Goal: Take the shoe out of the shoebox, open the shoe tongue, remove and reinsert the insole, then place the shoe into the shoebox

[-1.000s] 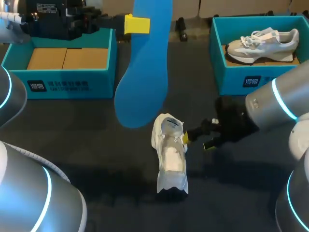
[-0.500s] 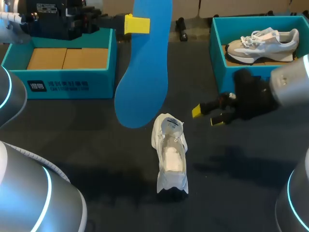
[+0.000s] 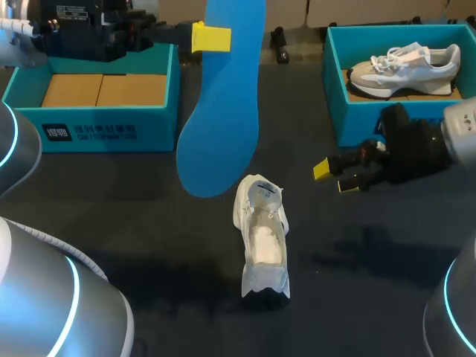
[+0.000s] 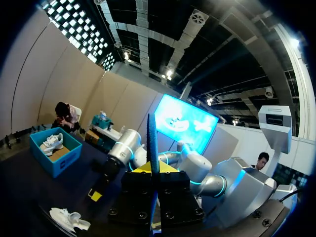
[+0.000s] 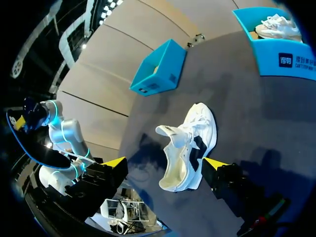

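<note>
Inside the right shoebox [image 3: 372, 123] lies a shoe [image 3: 405, 67] — left claw [image 3: 212, 37] grips the insole [image 3: 219, 126], right claw [image 3: 335, 177] gapes empty.

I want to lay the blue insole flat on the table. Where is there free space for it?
Bare table lies between the left shoebox and the white shoe, and again right of the shoe toward the near edge. It is crowded between the shoe and the right shoebox, where the right gripper hangs.
</note>
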`<state>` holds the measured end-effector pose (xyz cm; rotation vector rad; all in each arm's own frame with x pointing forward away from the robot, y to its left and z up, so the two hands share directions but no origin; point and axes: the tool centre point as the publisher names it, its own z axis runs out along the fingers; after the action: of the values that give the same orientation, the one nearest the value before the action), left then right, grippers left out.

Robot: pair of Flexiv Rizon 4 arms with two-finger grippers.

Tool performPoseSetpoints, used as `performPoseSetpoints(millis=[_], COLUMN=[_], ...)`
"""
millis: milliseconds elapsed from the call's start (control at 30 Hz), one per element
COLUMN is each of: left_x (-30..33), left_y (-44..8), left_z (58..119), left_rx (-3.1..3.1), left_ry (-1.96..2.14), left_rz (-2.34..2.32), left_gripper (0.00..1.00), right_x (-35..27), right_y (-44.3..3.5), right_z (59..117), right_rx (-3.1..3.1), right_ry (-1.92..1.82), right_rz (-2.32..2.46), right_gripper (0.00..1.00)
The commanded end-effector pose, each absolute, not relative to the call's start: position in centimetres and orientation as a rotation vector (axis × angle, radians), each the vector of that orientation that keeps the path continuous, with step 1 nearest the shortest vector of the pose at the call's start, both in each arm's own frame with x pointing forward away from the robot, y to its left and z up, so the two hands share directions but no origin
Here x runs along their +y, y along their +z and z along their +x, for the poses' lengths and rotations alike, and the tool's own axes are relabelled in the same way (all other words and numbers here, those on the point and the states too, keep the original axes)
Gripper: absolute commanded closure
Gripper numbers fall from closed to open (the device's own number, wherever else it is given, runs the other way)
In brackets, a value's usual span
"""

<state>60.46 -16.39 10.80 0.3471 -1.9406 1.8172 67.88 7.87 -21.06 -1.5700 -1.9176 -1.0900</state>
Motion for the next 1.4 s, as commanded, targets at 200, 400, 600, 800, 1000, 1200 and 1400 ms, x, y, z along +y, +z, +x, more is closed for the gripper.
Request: performPoseSetpoints(millis=[200,400,600,800,1000,1200,1400], left_x=[-16.5,-16.5,-16.5,-16.5,-16.5,-16.5,-16.5], left_y=[10.8,10.8,10.8,10.8,10.8,10.8,10.8], left_z=[60.6,60.6,60.6,60.6,60.6,60.6,60.6], left_rx=[-1.941,-1.941,-1.941,-1.941,-1.941,-1.941,-1.941], left_ry=[1.815,1.815,1.815,1.815,1.815,1.815,1.815], left_rz=[0.346,0.346,0.346,0.346,0.346,0.346,0.346], left_gripper=[1.0,1.0,1.0,1.0,1.0,1.0,1.0], right_x=[8.3,8.6,8.7,8.8,8.8,8.8,8.8], right_y=[-21.0,-20.0,-18.0,-17.0,-16.0,-15.6,-15.6], right_z=[67.4,68.0,68.8,69.2,69.3,69.3,69.3], right_rx=[-1.896,-1.87,-1.873,-1.813,-1.74,-1.694,-1.694], right_ry=[-1.078,-1.125,-1.111,-1.145,-1.256,-1.312,-1.312], right_rz=[-1.568,-1.47,-1.44,-1.436,-1.35,-1.289,-1.289], right_gripper=[0.0,0.0,0.0,0.0,0.0,0.0,0.0])
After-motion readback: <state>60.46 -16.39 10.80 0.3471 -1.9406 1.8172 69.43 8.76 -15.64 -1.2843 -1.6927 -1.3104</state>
